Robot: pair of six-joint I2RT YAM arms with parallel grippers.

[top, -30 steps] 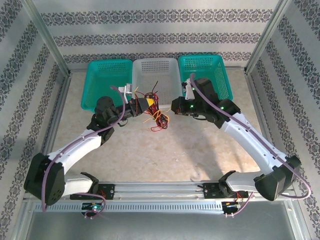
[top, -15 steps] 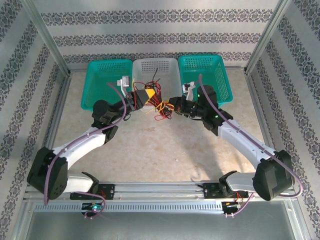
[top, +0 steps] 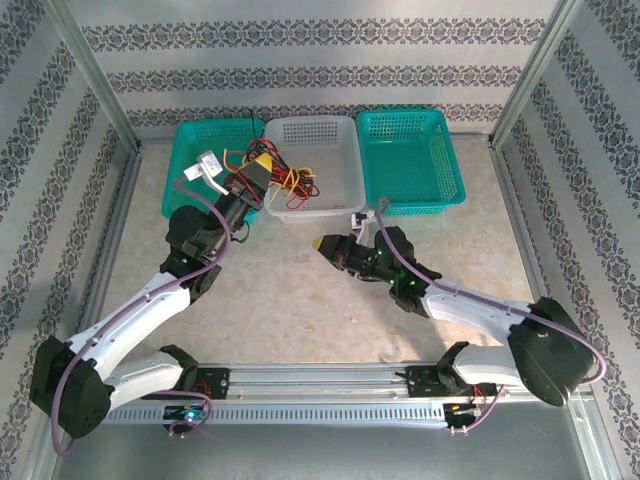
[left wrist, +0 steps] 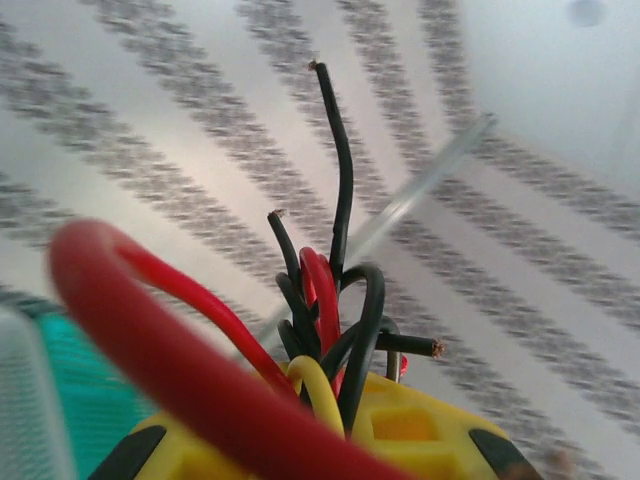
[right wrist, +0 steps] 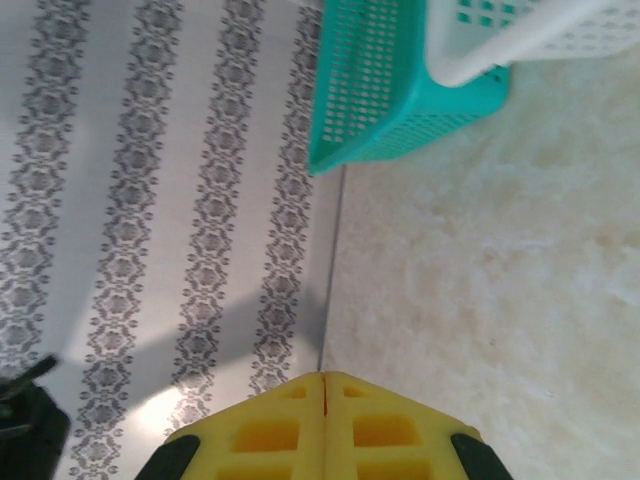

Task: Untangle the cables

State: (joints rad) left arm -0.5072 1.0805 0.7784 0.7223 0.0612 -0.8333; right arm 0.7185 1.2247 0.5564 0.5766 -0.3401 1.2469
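Note:
A tangled bundle of red, black and yellow cables (top: 291, 186) hangs over the left part of the white basket (top: 330, 138). My left gripper (top: 260, 167) is shut on it and holds it raised. In the left wrist view the cables (left wrist: 343, 190) stick up from between the yellow fingers (left wrist: 420, 425), with a thick red loop across the front. My right gripper (top: 322, 243) is shut on nothing, low over the table, in front of the white basket. The right wrist view has its yellow fingertips (right wrist: 350, 395) pressed together.
One teal basket (top: 200, 160) stands left of the white one and another teal basket (top: 412, 160) right of it, all against the back wall. Patterned walls and metal posts enclose the table (top: 300, 300). In the right wrist view a teal basket (right wrist: 385, 90) lies ahead.
My left gripper has lifted the cable bundle back and to the left, over the white basket. My right gripper has come away from the bundle, toward the front and down.

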